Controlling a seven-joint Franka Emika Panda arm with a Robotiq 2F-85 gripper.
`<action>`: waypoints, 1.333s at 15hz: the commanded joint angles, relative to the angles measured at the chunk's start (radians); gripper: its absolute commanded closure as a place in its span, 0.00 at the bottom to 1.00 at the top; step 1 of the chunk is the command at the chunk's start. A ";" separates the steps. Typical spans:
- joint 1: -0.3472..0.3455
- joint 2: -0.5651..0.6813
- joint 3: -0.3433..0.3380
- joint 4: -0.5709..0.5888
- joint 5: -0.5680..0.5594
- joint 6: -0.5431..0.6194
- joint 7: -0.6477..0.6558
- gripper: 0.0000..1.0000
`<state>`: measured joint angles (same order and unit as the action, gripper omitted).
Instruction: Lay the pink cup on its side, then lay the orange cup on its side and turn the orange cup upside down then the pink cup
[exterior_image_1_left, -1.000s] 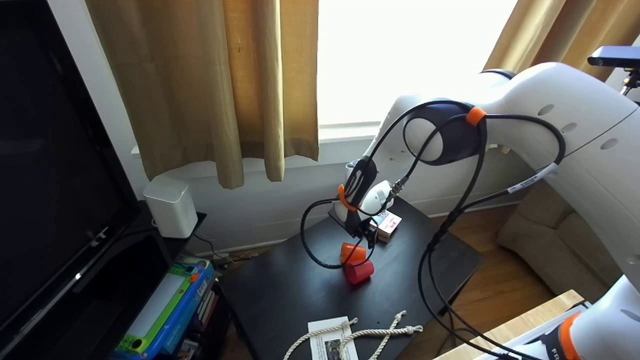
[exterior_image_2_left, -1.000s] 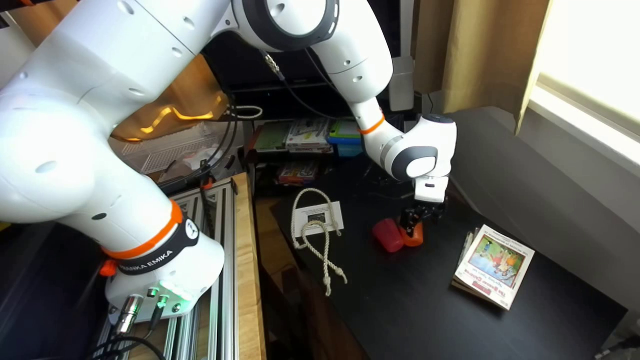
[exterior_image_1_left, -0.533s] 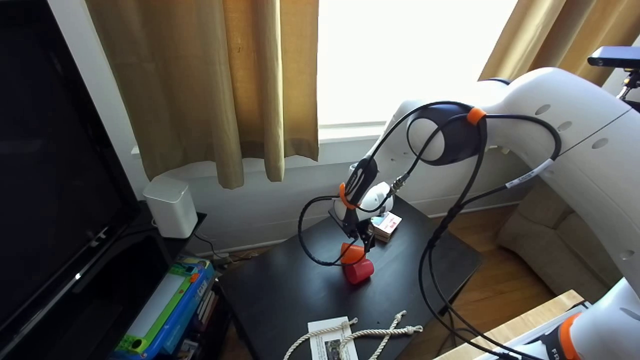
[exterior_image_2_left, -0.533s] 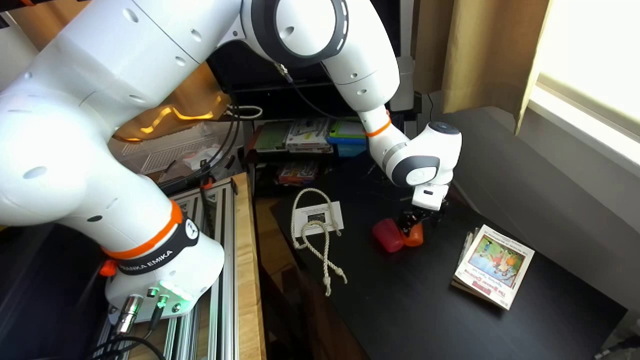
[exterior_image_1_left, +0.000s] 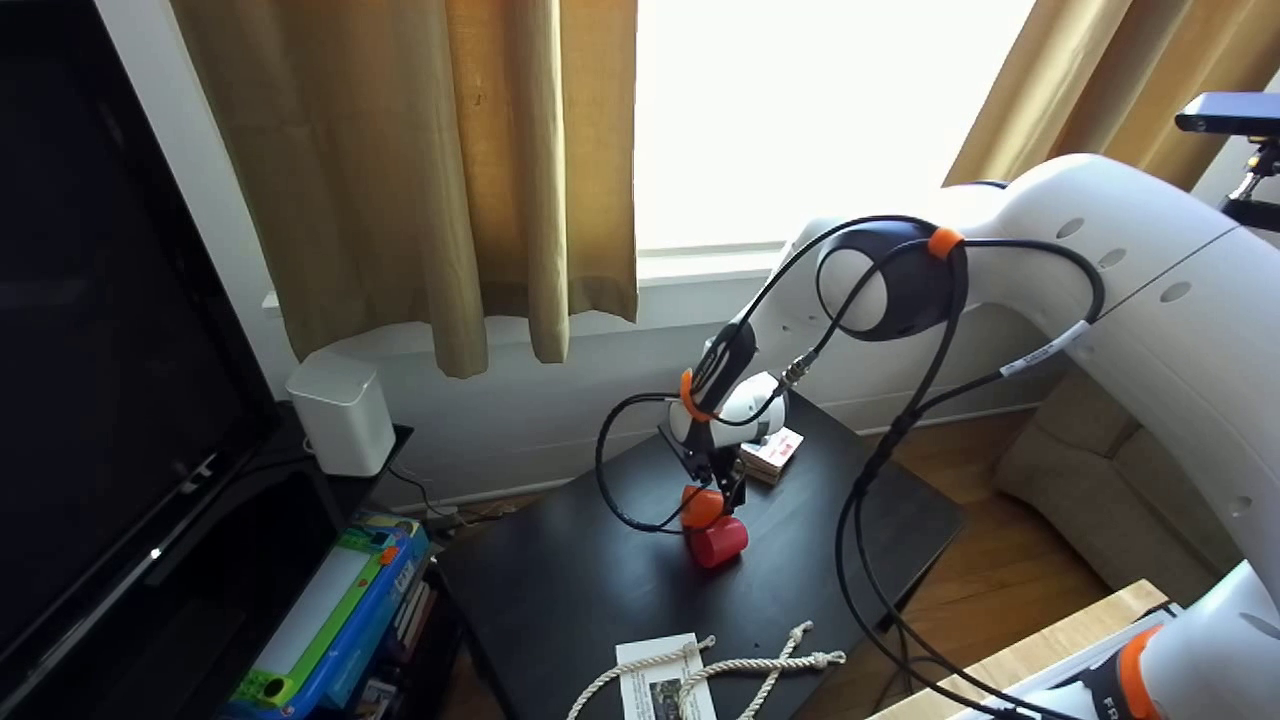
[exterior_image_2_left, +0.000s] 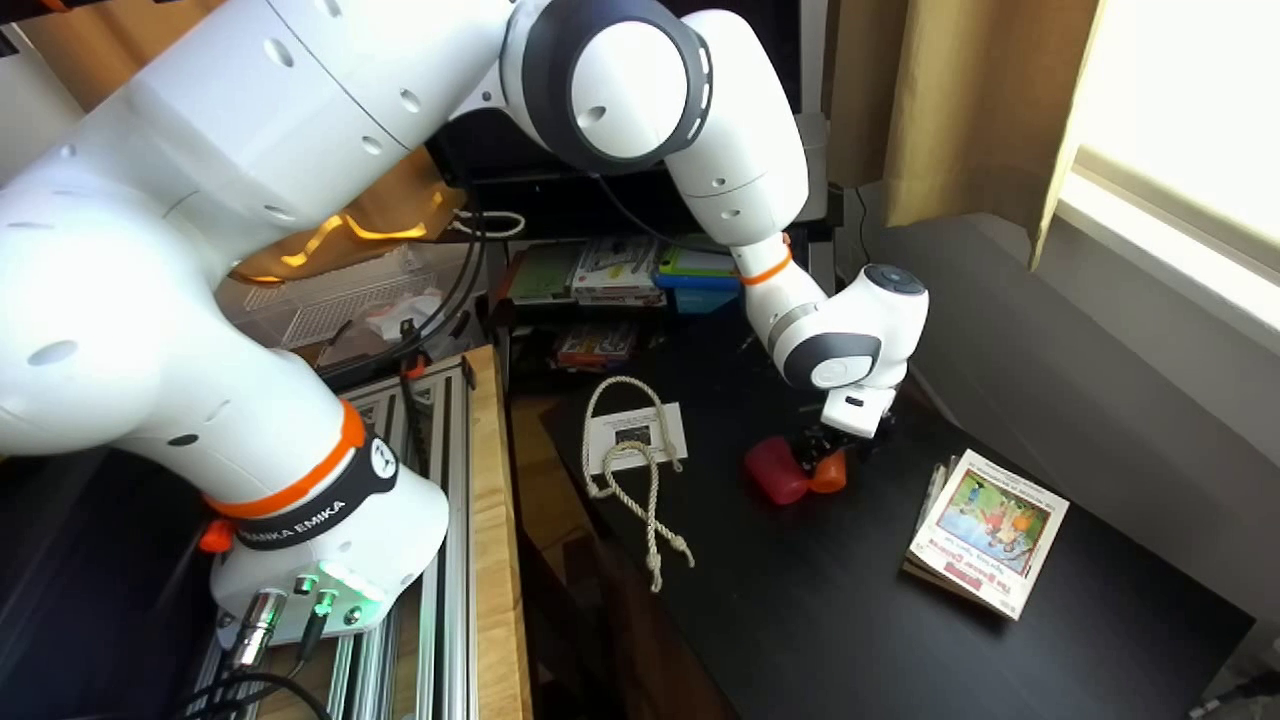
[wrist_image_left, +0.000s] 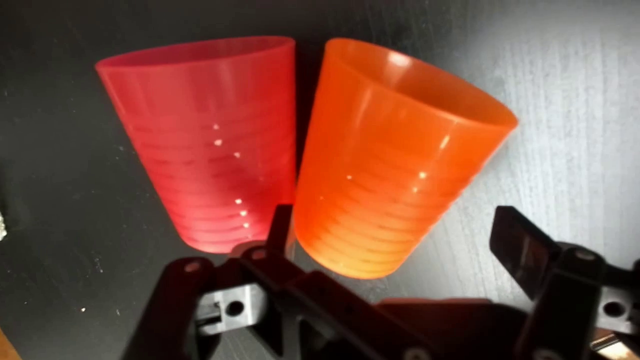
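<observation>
The pink cup (wrist_image_left: 215, 130) lies on its side on the black table (exterior_image_2_left: 800, 610); it shows in both exterior views (exterior_image_1_left: 719, 543) (exterior_image_2_left: 774, 472). The orange cup (wrist_image_left: 385, 165) lies on its side against it, also seen in both exterior views (exterior_image_1_left: 702, 508) (exterior_image_2_left: 830, 474). In the wrist view both mouths point up the picture. My gripper (wrist_image_left: 397, 222) is open and low over the orange cup's closed end. One finger is between the two cups near their bases; the other is apart from the orange cup on its far side, with a wide gap.
A small stack of books (exterior_image_2_left: 985, 535) lies on the table, partly behind the gripper in an exterior view (exterior_image_1_left: 770, 455). A white card (exterior_image_1_left: 640, 655) with knotted rope (exterior_image_1_left: 760, 663) lies on the table. My cable loop (exterior_image_1_left: 603, 460) hangs beside the cups.
The arm and gripper have moved down, closer to the table and the orange cup. Both cups stay in the same place. The gripper's opening shows no clear change.
</observation>
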<state>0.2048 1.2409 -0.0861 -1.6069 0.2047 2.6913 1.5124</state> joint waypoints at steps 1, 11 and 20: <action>-0.024 0.048 0.028 0.049 0.031 0.019 -0.003 0.00; -0.015 0.090 0.012 0.093 0.016 0.023 -0.012 0.00; -0.025 0.098 0.004 0.101 0.014 0.029 -0.026 0.09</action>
<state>0.1911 1.3166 -0.0866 -1.5228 0.2131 2.6929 1.5058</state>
